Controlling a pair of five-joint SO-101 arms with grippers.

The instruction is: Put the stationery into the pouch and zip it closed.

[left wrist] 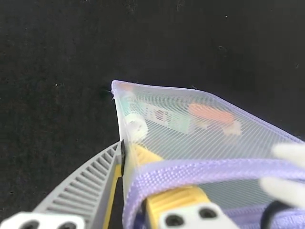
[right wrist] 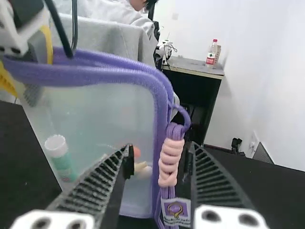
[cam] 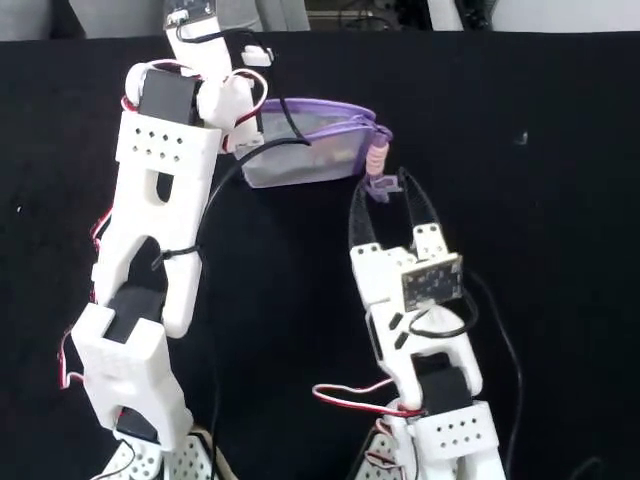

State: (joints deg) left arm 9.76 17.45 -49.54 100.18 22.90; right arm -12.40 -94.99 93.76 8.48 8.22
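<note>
High view: left claw (cam: pixel 250 140) is clamped on one end of the pouch (cam: pixel 310 150), held up over the black desk (cam: pixel 540 200). I can't tell whether the bottom edge touches the desk. Right claw (cam: pixel 383 190) is open at the opposite end, one finger on each side of the pink pull cord (cam: pixel 376 160), not pinching it.

Left wrist view: left claw (left wrist: pixel 126 148) grips only the corner seam of the pouch (left wrist: pixel 200 138). Stationery is inside, with a glue stick (left wrist: pixel 135 128) right against the gripped end and an orange piece (left wrist: pixel 209 113) further along.
- Risk: the hold is small and at the edge, so any tug along the zip loads that one pinch. The mesh could slide out, or the pouch could swing.

Right wrist view: right claw (right wrist: pixel 159 152) is part open, the pull cord (right wrist: pixel 169 157) hanging between its fingers just beside the pouch (right wrist: pixel 105 119) edge. The purple zip band (right wrist: pixel 95 71) runs along the top and curves down to the cord. It looks open, but I can't confirm.
- Risk 1: the cord is soft and dangling. A close that lands off-centre catches the seam or the tag instead, and then the slider won't move.
- Risk 2: if the slider is already at its end stop, more pull just drags the pouch off the left claw.
- Risk 3: if the zip is open and the pouch tips, the glue stick (right wrist: pixel 59 152) could roll out.
</note>
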